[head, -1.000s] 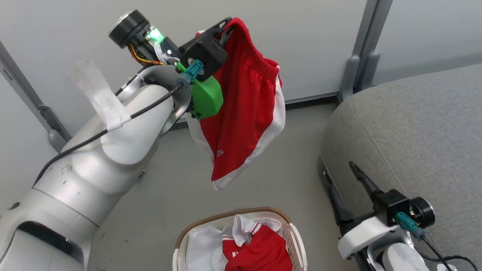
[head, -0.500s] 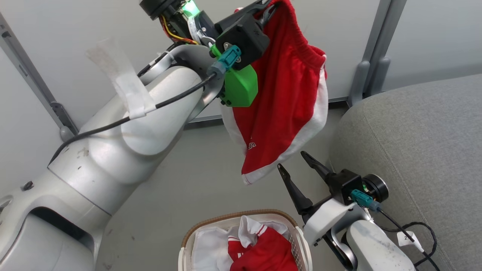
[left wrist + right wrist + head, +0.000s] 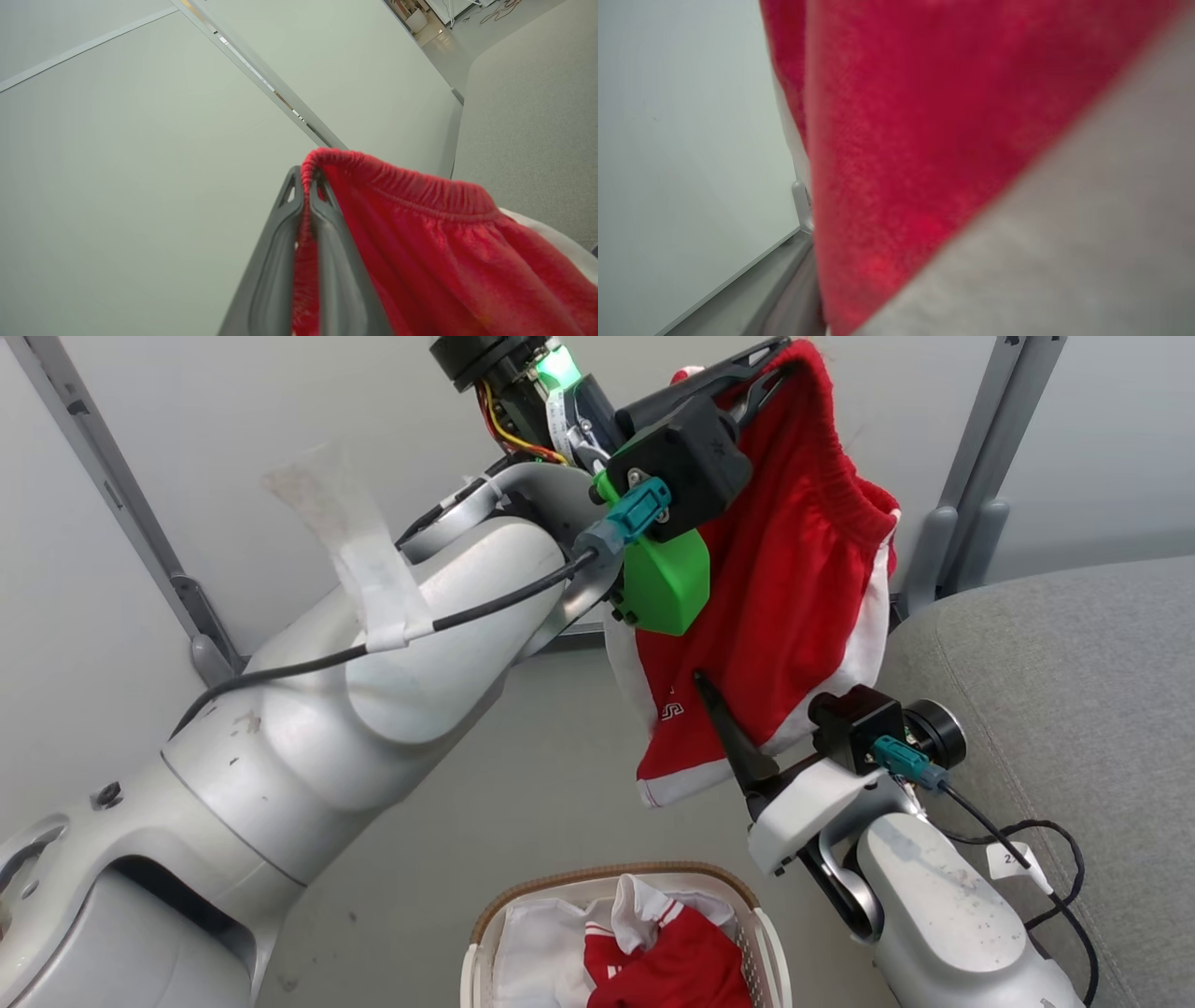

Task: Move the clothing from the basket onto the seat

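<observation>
Left gripper (image 3: 306, 179) is up high with both fingers pinched tight on the elastic waistband of the red shorts (image 3: 784, 588), which hang down in the air, white trim along the edge. They're above the floor, between the basket (image 3: 616, 877) and the seat (image 3: 1055, 691), touching neither.

Right gripper (image 3: 724, 709) is right at the shorts' bottom hem. One dark finger lies across the front of the cloth and the other is hidden, but the gripper is still spread, not clamped.

The other red garment (image 3: 672, 971) sits crumpled in the basket on white clothing (image 3: 532, 952).
</observation>
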Controlling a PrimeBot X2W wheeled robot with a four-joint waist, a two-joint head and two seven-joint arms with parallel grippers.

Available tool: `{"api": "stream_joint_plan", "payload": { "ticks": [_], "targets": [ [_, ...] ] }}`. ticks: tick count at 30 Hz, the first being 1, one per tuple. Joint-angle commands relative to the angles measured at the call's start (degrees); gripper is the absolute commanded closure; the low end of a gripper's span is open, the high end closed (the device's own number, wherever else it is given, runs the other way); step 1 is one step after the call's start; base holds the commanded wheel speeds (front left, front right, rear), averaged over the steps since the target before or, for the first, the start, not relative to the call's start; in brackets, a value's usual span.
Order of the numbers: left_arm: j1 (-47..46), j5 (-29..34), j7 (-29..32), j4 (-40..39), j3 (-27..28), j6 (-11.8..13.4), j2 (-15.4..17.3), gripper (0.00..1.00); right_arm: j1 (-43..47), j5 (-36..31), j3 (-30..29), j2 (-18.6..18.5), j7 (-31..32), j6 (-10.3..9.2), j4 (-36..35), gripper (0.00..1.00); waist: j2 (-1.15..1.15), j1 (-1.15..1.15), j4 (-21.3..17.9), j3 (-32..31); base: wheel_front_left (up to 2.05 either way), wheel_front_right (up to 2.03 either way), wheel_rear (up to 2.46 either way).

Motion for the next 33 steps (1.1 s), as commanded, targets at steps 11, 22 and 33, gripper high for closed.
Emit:
{"api": "stream_joint_plan", "payload": {
  "ticks": [11,22,33],
  "targets": [
    [10.51,-5.32,-1.33,4.39,1.42,2.25,3.64,1.00,2.28,-0.77,-2.43,-0.24,-0.30,-0.04,-3.28,1.00,0.00,0.00,-0.59,-0.08,0.00,0.00,0.00],
    [25.86,-13.27,-7.00,10.59,4.98,4.64,2.05,1.00,3.24,-1.51,-5.18,-0.22,-0.30,-0.04,-5.22,1.00,0.00,0.00,-2.22,0.39,0.00,0.00,0.00],
    [39.32,-12.72,-7.91,6.88,12.58,4.94,-0.39,0.00,2.85,-3.84,-8.39,-0.23,-0.30,-0.04,-7.00,1.00,0.00,0.00,-2.49,1.59,0.00,0.00,0.00]
  ]
}}
